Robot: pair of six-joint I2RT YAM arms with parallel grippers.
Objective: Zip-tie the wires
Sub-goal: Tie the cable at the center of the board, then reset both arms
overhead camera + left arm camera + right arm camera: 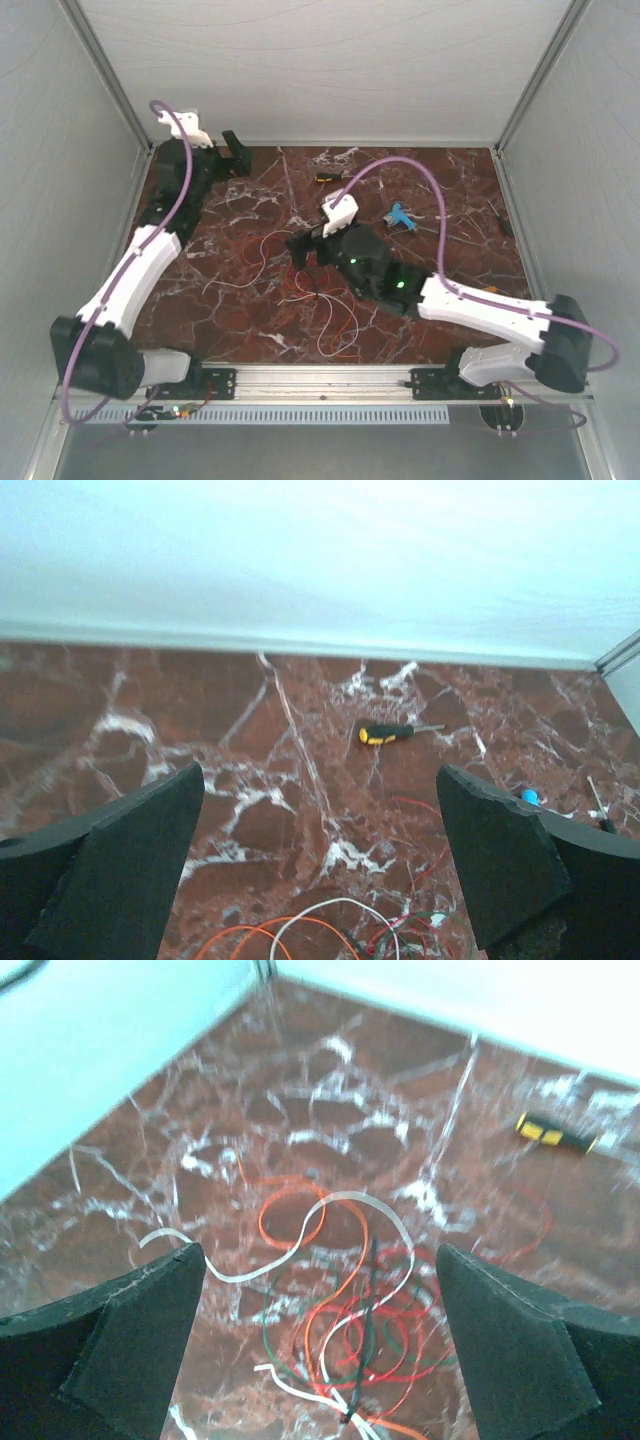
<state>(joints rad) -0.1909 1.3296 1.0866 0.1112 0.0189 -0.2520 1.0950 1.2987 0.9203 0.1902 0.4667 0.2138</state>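
Tangle of thin white, red and orange wires lying on the red marble surface, a thin black plastic zip tie fastened around the wires, just ahead of the right gripper, its jaws spread wide; left gripper, jaws equally spread, near the far-left corner.

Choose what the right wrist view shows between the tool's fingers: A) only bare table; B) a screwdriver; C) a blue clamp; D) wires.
D: the wires lie in loops just ahead of the open right tool; the screwdriver lies off at the upper right.
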